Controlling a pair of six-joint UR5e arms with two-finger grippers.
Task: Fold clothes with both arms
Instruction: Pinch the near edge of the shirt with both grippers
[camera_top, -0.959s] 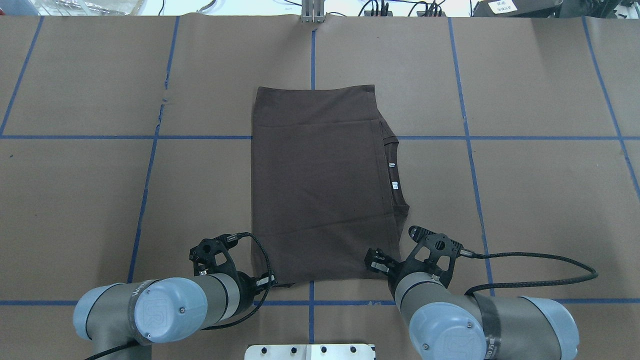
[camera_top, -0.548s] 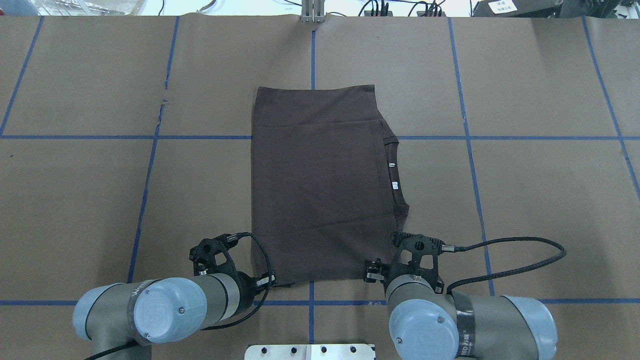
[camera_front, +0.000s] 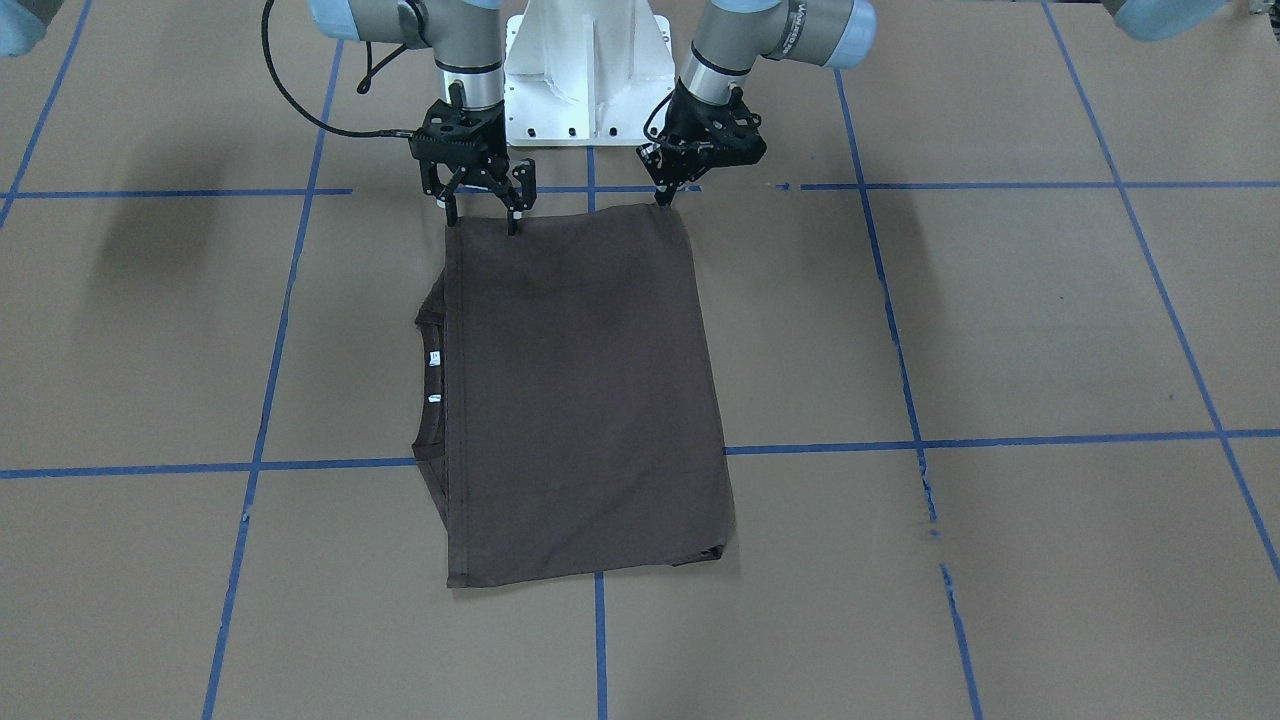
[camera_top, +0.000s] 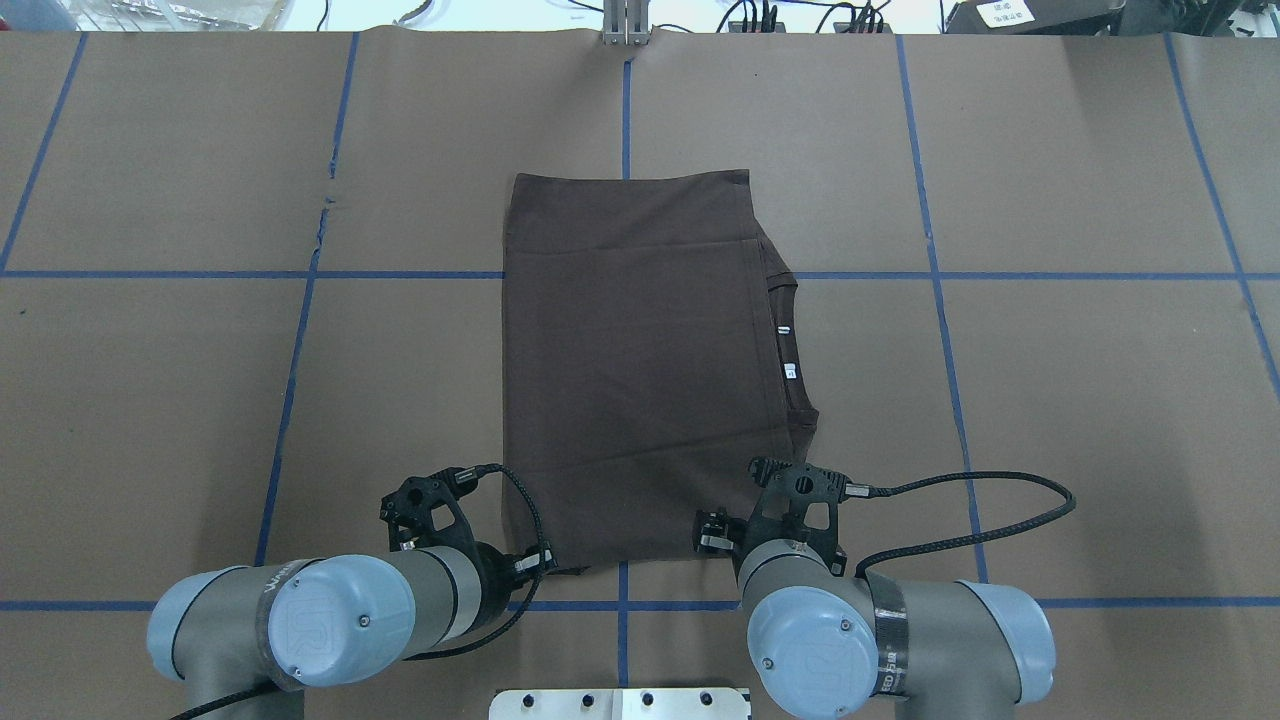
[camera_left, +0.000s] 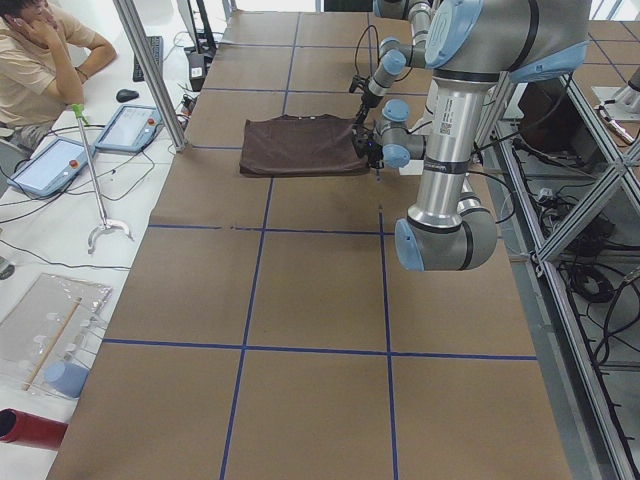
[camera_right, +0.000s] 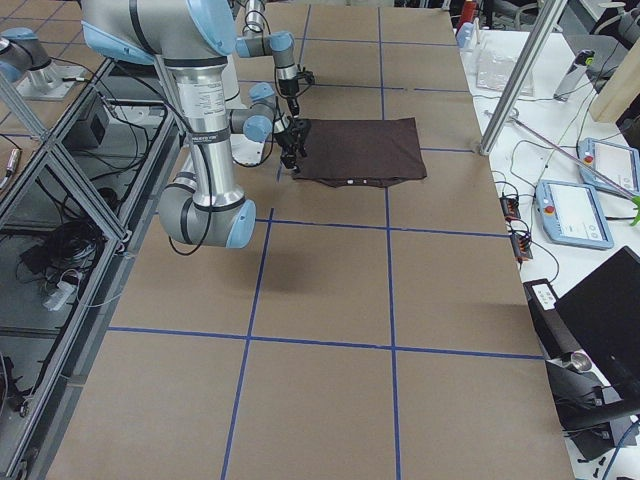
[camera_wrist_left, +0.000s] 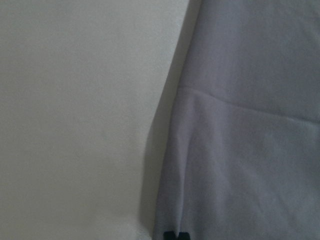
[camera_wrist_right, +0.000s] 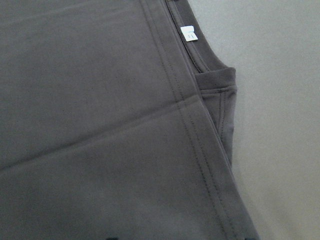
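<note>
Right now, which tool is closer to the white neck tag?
Right. The right tool hangs open over the shirt's robot-side edge, on the tag's side. The left tool sits at that edge's opposite corner, farther away.

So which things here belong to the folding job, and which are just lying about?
Job: T-shirt; left arm, jaws shut on its corner; right arm, jaws open.
Lying about: blue-edged tablets, red cylinder, clear plastic bag.
</note>
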